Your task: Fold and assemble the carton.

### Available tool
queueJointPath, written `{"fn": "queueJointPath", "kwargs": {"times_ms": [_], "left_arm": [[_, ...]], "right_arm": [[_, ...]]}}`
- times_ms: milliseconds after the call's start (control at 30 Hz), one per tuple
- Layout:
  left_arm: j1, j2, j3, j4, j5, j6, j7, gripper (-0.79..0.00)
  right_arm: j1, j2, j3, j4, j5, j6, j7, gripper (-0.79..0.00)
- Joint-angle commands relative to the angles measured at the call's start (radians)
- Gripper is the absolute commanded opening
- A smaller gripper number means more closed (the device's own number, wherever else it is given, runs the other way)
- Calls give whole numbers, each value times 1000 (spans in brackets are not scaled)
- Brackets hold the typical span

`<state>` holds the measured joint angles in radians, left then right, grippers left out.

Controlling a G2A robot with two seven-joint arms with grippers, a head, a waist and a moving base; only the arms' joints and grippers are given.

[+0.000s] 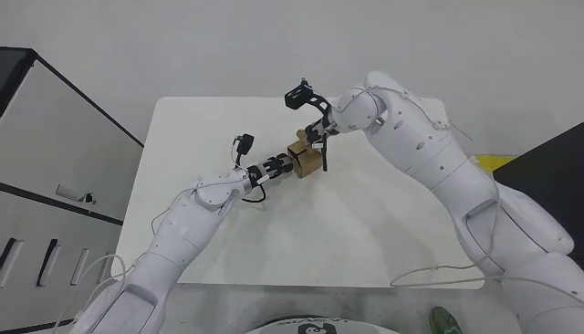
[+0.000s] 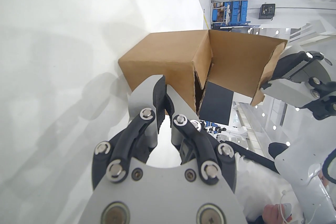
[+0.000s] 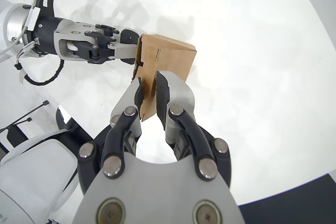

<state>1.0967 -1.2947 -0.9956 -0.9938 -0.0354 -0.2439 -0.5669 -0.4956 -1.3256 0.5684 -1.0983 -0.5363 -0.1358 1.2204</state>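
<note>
Right fingers [image 3: 163, 93] pinch carton [image 3: 172, 55] flap; closed left fingers [image 2: 159, 90] touch carton's side.

You see your left gripper [image 2: 164, 97] touching the near wall of the brown carton [image 2: 162, 59] from outside, its two fingertips closed together with nothing between them. The carton is half open, with a split at its near corner, and the white table [image 2: 65, 25] lies behind it. At the carton's other side, the right gripper [image 2: 273, 79] has an open flap's edge between its two fingers.
</note>
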Motion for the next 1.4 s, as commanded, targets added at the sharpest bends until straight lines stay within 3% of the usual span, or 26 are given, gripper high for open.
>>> {"fn": "queueJointPath", "kwargs": {"times_ms": [0, 633, 700, 767, 867, 1100, 1367], "left_arm": [[0, 0, 0, 0, 0, 0, 0, -785], [0, 0, 0, 0, 0, 0, 0, -785], [0, 0, 0, 0, 0, 0, 0, -785], [0, 0, 0, 0, 0, 0, 0, -785], [0, 0, 0, 0, 0, 0, 0, -785], [0, 0, 0, 0, 0, 0, 0, -785], [0, 0, 0, 0, 0, 0, 0, -785]], "right_arm": [[6, -10, -17, 5, -12, 2, 0, -668], [44, -82, -111, 60, -143, 25, -1, -680], [44, -86, -113, 62, -151, 24, -1, -637], [45, -89, -111, 65, -159, 26, 0, -539], [45, -90, -108, 65, -179, 34, 5, -502], [33, -88, -95, 61, -209, 35, 27, -523], [19, -93, -88, 58, -232, 30, 32, -616]]}}
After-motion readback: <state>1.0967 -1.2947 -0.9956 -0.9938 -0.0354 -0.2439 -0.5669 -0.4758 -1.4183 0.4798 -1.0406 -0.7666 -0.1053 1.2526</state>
